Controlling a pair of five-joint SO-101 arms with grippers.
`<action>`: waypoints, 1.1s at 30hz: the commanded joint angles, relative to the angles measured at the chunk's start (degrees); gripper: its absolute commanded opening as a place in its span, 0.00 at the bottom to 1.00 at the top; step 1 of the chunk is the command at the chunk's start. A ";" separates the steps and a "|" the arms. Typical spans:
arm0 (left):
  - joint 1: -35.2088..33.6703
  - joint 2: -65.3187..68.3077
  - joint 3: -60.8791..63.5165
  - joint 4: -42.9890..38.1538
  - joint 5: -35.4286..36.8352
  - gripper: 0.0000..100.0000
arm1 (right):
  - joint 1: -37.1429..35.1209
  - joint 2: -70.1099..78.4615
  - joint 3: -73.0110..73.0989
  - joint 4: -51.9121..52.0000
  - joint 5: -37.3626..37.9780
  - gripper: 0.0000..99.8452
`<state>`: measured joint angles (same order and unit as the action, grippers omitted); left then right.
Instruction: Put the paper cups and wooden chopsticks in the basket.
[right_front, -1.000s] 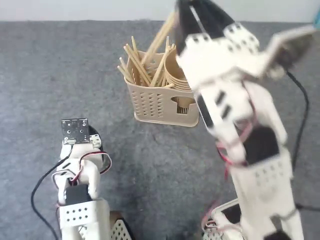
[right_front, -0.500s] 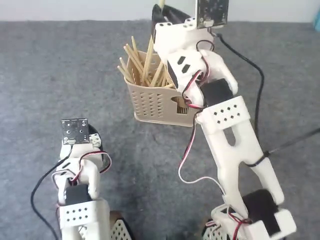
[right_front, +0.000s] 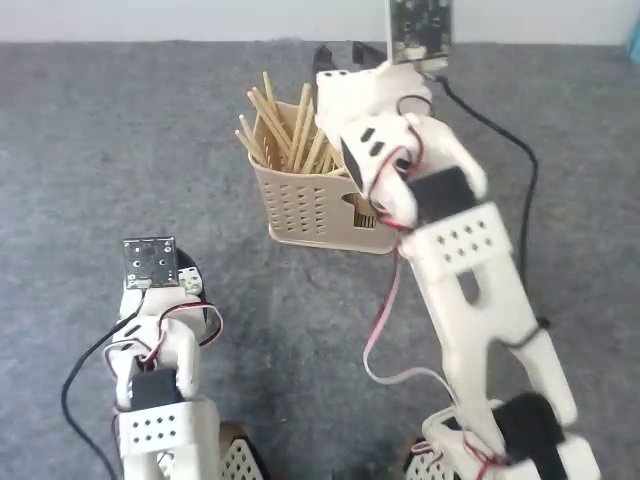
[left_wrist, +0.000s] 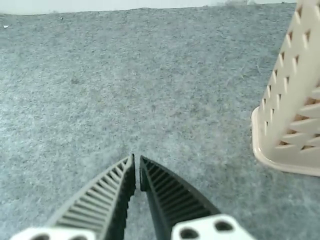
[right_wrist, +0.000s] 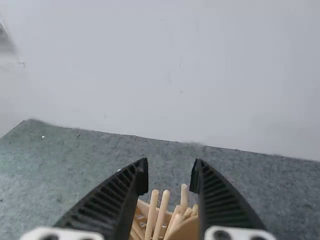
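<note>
Left arm (right_front: 155, 340) lower left; left gripper (left_wrist: 137, 160), ribbed black fingers together, over fuzzy grey mat (right_front: 100, 130). Upper centre: perforated beige plastic basket (right_front: 315, 205), slim wooden chopsticks (right_front: 280, 125) standing fanned inside. Right gripper (right_wrist: 170, 165) above them, fingers apart.

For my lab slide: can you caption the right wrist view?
Right gripper, open, over chopsticks standing upright; grey mat and pale wall beyond.

Wooden chopsticks (right_front: 285, 130), tilted and fanned out, inside the beige perforated basket (right_front: 310, 210)
</note>
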<state>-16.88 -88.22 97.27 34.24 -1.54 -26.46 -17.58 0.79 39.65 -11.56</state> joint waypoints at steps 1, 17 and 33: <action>0.35 -0.88 -0.40 -1.76 -0.53 0.01 | 0.04 -9.10 -1.41 7.43 -0.62 0.13; 0.44 -0.97 -0.40 -1.76 -0.53 0.01 | 16.66 -32.40 1.67 38.29 -0.62 0.01; 2.29 -0.97 -0.40 -3.43 -0.62 0.01 | 32.66 -70.90 45.36 29.76 6.86 0.01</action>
<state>-15.21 -88.22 97.27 32.22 -1.54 5.19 -82.64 40.09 72.62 -6.90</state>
